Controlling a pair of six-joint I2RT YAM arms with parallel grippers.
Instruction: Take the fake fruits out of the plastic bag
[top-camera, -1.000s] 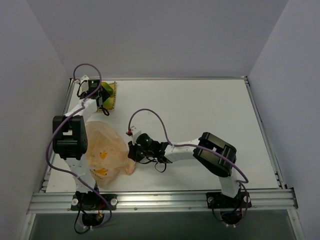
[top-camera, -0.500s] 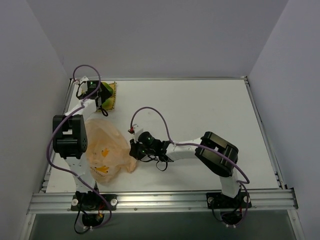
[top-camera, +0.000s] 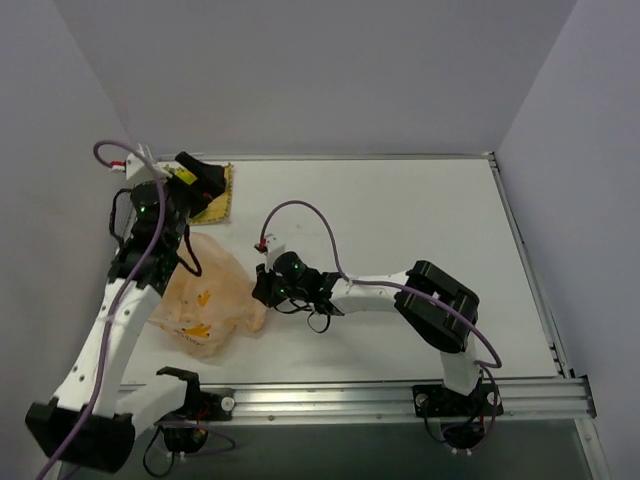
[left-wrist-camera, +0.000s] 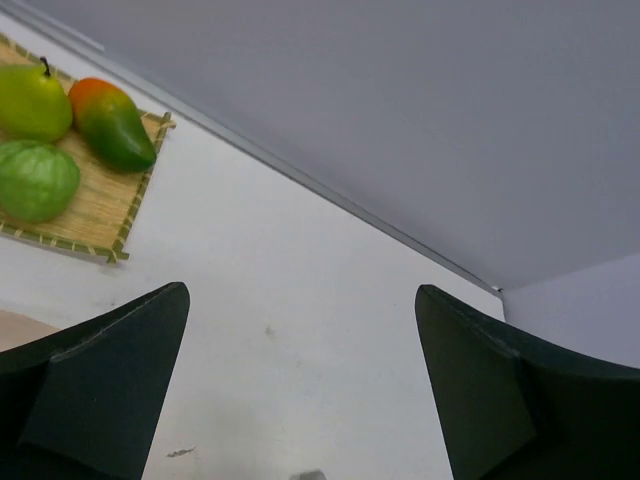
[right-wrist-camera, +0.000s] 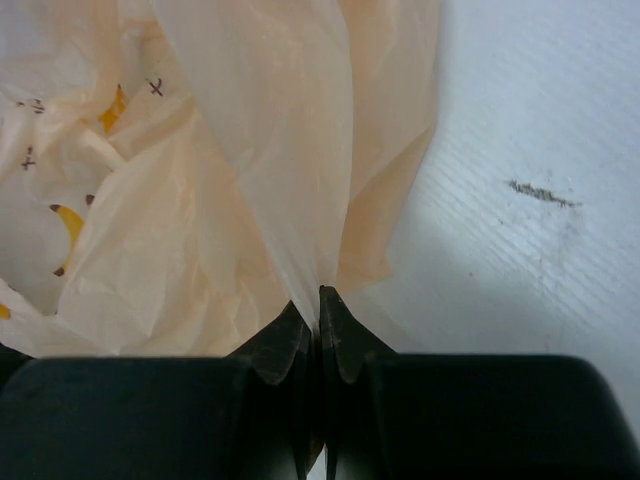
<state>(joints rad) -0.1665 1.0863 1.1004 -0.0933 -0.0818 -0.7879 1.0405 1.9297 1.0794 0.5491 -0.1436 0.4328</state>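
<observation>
Fake fruits (left-wrist-camera: 30, 100): all three are out and sitting together on the woven mat (left-wrist-camera: 90, 215), the mango (left-wrist-camera: 112, 122) beside the two green ones, at the far-left corner.
Just changed: a second ago the left arm was down over that mat; now it has swung up and back, and the fruits lie clear of it.
Left fingers (left-wrist-camera: 302, 300): spread wide apart, nothing between them, and high enough to look down across the mat.
Plastic bag (top-camera: 205, 295): slumped and crinkled at the near left, just this side of the mat.
Right fingers (right-wrist-camera: 320, 310): clamped tight on a fold of the bag's thin film, pinning its right edge, same as a second ago.
What it means: that looks like the last fruit delivered. The bag seems limp and flat, though through the peach film I can't fully rule out something inside.
Bench (top-camera: 400, 220): white and matte, with one small dark scuff (right-wrist-camera: 540, 192) near the pinned fold.
Room: plain pale grey walls (top-camera: 330, 70) on three sides, and a metal rail (top-camera: 320, 400) along the near edge.
</observation>
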